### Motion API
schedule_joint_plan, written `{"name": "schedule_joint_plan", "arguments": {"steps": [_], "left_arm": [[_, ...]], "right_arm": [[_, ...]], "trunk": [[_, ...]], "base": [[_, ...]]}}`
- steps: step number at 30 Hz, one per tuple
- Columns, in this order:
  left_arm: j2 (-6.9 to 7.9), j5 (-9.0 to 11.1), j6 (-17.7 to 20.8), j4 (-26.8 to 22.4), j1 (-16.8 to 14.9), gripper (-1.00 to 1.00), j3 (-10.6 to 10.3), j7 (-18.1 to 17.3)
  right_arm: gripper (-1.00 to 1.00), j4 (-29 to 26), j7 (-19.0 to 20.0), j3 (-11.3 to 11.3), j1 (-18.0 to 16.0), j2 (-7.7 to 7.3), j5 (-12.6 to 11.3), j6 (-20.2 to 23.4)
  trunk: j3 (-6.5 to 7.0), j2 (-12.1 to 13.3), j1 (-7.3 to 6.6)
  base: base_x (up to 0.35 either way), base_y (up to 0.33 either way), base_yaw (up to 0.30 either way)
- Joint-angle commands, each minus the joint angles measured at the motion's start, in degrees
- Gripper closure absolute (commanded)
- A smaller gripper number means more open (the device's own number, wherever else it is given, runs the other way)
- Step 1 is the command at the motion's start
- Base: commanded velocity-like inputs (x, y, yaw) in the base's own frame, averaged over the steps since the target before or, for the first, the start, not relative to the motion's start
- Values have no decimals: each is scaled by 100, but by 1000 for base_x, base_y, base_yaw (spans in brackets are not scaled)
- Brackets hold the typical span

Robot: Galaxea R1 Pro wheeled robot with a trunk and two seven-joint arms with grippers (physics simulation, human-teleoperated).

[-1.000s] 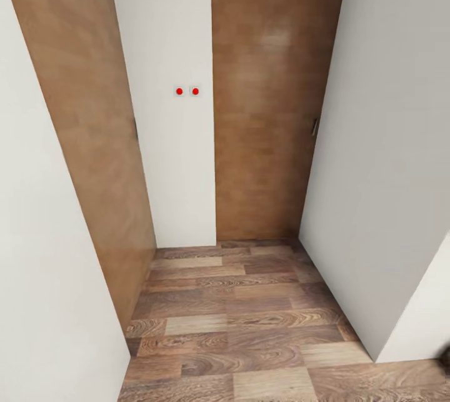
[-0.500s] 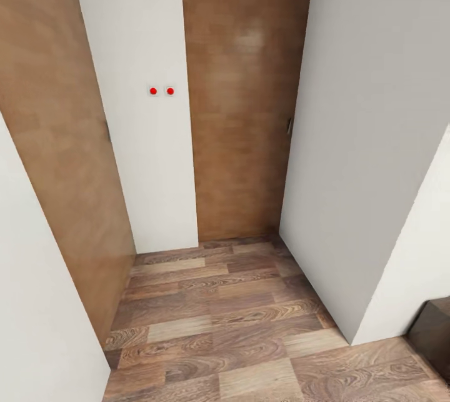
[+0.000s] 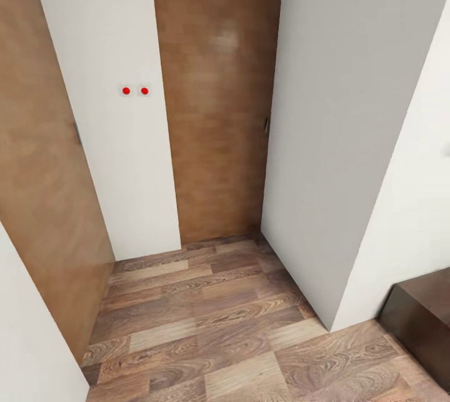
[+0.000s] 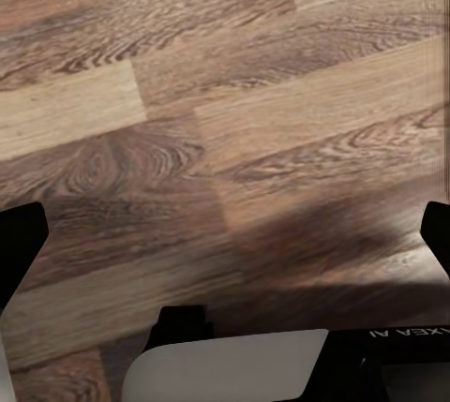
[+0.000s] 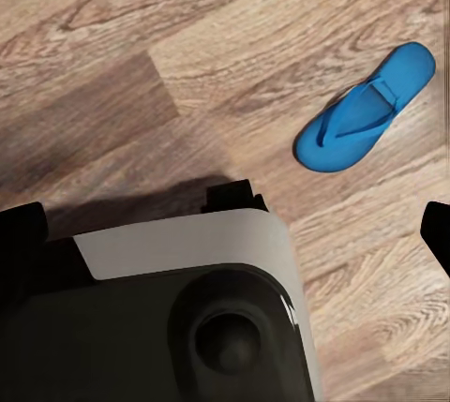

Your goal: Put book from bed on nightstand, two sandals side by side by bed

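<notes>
Since the earlier frame the head camera has turned right; a dark cabinet appears. One sandal lies alone on the wood floor. Jaws: I cannot tell.

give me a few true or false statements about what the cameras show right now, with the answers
1. A bright blue flip-flop sandal lies on the brown wood-plank floor in the right wrist view. True.
2. The sandal is held in the right gripper's jaws. False: it lies alone on the planks, nothing touching it.
3. Two red dots sit side by side on a small white wall plate in the head view. True.
4. The plate is mounted on the tall brown wooden door panel. False: it is on the white wall strip beside that panel.
5. A dark brown wooden furniture corner shows at the head view's lower right. True.
</notes>
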Motion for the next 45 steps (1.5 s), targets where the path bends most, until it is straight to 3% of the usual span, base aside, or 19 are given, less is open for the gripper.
{"name": "schedule_joint_plan", "arguments": {"steps": [1, 45], "left_arm": [[0, -17, -17, 1, 0, -100, 1, -1], [0, -18, -17, 1, -1, -100, 1, -1]], "right_arm": [[-100, 2, 9, -21, -3, 2, -5, -12], [-100, 3, 9, -17, -3, 11, -5, -12]], "trunk": [[-5, -3, 0], [-5, -3, 0]], "base": [[0, 0, -226], [17, 4, -226]]}}
